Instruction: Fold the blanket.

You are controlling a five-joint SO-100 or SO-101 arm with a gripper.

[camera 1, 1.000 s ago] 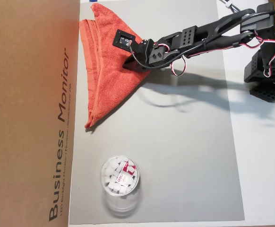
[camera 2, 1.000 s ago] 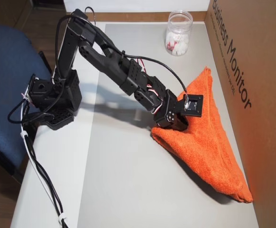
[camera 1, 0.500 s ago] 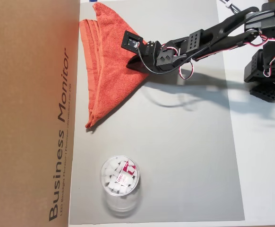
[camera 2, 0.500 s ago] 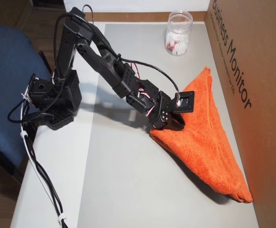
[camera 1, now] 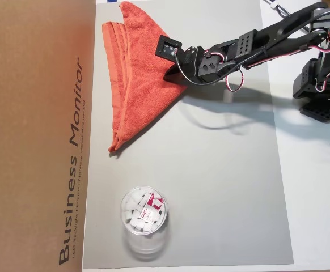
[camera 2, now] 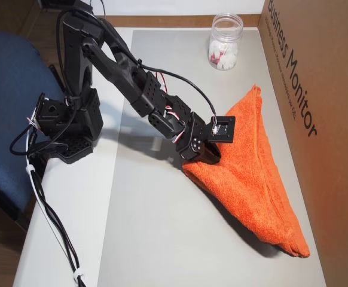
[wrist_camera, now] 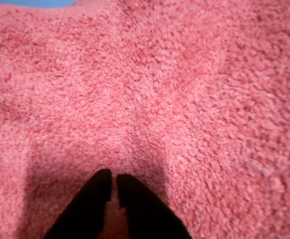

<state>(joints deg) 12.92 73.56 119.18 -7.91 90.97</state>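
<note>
The orange-red terry blanket [camera 1: 136, 73] lies folded into a triangle on the grey mat [camera 1: 221, 187], its long side along the cardboard box. My black gripper [camera 1: 168, 72] is at the triangle's free corner, which points away from the box. Its jaws are nearly together on the cloth there. In an overhead view the blanket [camera 2: 252, 161] rises toward the gripper [camera 2: 207, 156], with shadow under its near edge. In the wrist view the blanket [wrist_camera: 160, 89] fills the frame. The gripper [wrist_camera: 112, 179] shows only a thin slit between its fingers, with cloth in it.
A large brown cardboard box [camera 1: 34, 136] marked "Business Monitor" stands against the blanket's far side; it also shows in an overhead view [camera 2: 317, 89]. A clear plastic jar [camera 1: 144, 218] of white pieces stands on the mat [camera 2: 225, 42]. The arm's base [camera 2: 66, 119] sits off the mat beside a blue chair [camera 2: 6, 107].
</note>
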